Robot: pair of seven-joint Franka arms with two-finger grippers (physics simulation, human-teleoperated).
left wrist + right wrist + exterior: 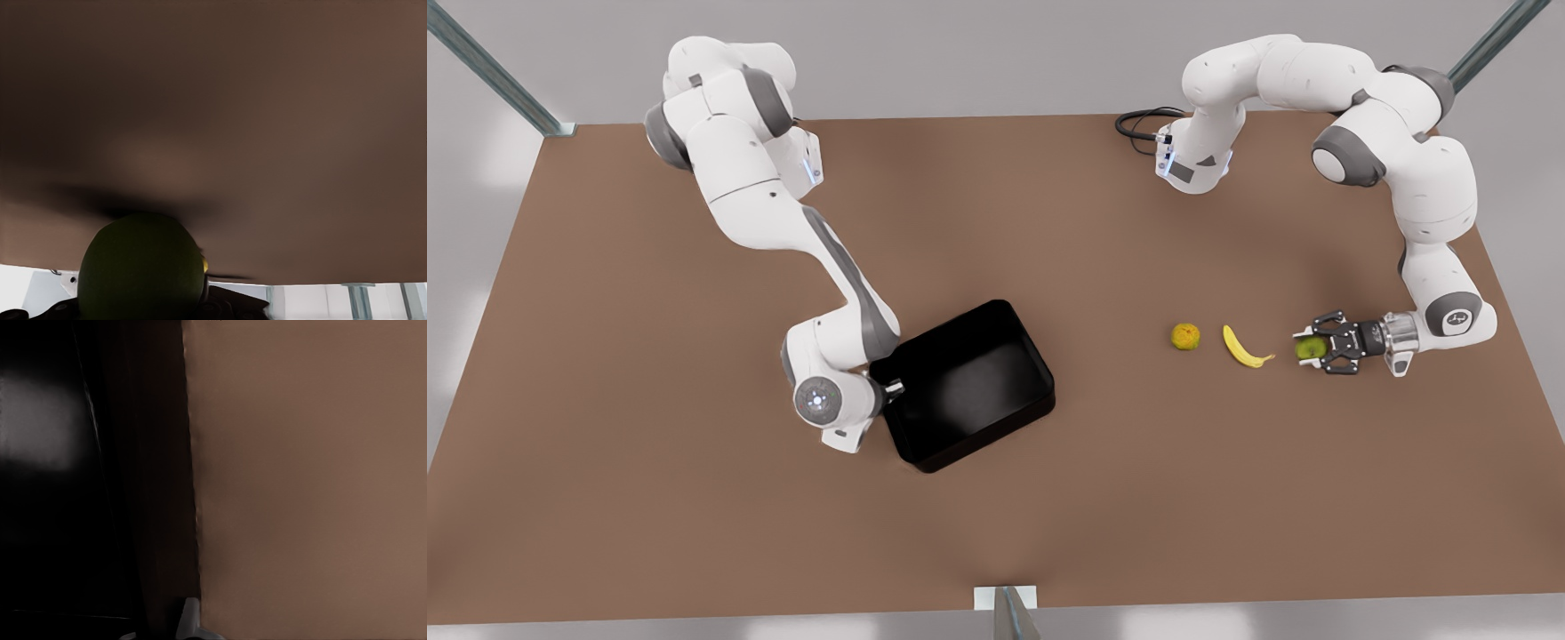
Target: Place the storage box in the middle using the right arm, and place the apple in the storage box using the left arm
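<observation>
Sliding the storage box (969, 382) toward the counter (694, 533) middle calls for a steady grip on its wall, keeping it flat. Gripping that wall at the front view's left, right gripper (889, 388), fingers closed over the rim. Farther across, past the orange fruit (1185, 336) and banana (1245, 348), clamping the apple (1309, 348) low over the counter, left gripper (1319, 342), fingers closed around it.

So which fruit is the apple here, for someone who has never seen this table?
On the brown table, look to the front view's right, where three small fruits lie in a row. The apple is the outermost, between the left gripper's fingers: round and green, unlike the banana and orange fruit.
</observation>
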